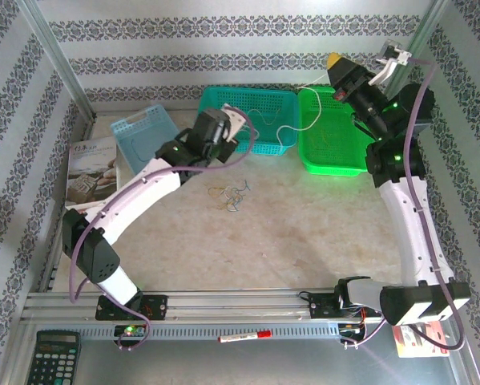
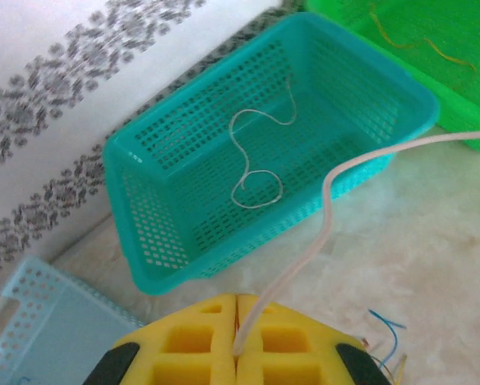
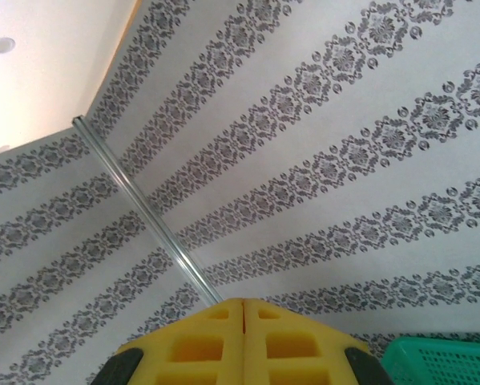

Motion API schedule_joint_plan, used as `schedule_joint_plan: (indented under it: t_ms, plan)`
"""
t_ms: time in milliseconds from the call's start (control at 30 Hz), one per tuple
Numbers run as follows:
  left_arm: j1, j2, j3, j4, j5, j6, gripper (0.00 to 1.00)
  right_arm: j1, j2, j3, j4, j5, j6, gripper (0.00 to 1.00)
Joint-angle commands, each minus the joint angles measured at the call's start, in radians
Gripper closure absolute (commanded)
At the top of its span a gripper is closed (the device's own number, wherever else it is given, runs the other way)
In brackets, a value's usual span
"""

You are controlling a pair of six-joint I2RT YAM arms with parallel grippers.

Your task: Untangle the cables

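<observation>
Left jaws: shut. My left gripper pinches the held white cable in the seam between its two yellow pads. From the pinch the strand rises and kinks in front of the near wall of the teal basket. It then runs off to the right over the table, just below the rim of the green basket.

Right jaws: shut, pads pressed flat together. My right gripper is raised and points at the patterned wall. Seen from above, it hangs over the far edge of the green basket. Whether a strand is caught in it I cannot tell.

Cables, by location:
- Teal basket: one looped white cable lies loose on the floor.
- Green basket: a yellow-tan cable lies on the floor.
- Table: the clump of cables, blue and tan strands, sits in front of the teal basket, between my two arms and apart from both baskets. A blue strand shows just right of my left pads.

Further out: a light-blue basket sits left of the teal one. A booklet lies at the table's left edge. A calculator and a marker lie on the near ledge.
</observation>
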Motion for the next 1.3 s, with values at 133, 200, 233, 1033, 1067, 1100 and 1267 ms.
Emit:
schedule_joint_plan:
  t_ms: [133, 200, 233, 1033, 1067, 1100, 1267]
  plan:
    - [0.197, 0.091, 0.082, -0.004, 0.2, -0.22, 1.0, -0.03, -0.007, 0.021, -0.032, 0.066, -0.097, 1.0]
    - [0.243, 0.107, 0.08, 0.011, 0.234, -0.258, 1.0, -0.05, -0.013, 0.039, -0.04, 0.075, -0.104, 1.0]
    - [0.261, 0.115, 0.08, 0.017, 0.24, -0.27, 1.0, -0.062, -0.018, 0.049, -0.046, 0.082, -0.105, 1.0]
    - [0.412, 0.139, 0.08, 0.049, 0.309, -0.308, 1.0, -0.201, -0.074, 0.04, -0.012, 0.147, -0.001, 1.0]
    - [0.413, 0.147, 0.093, 0.049, 0.318, -0.312, 1.0, -0.169, -0.063, 0.041, -0.019, 0.155, -0.022, 1.0]
    - [0.412, 0.157, 0.11, 0.046, 0.329, -0.315, 1.0, -0.13, -0.049, 0.045, -0.029, 0.165, -0.048, 1.0]
    - [0.411, 0.225, 0.216, 0.02, 0.366, -0.336, 1.0, 0.022, 0.041, 0.06, -0.041, 0.219, -0.123, 1.0]
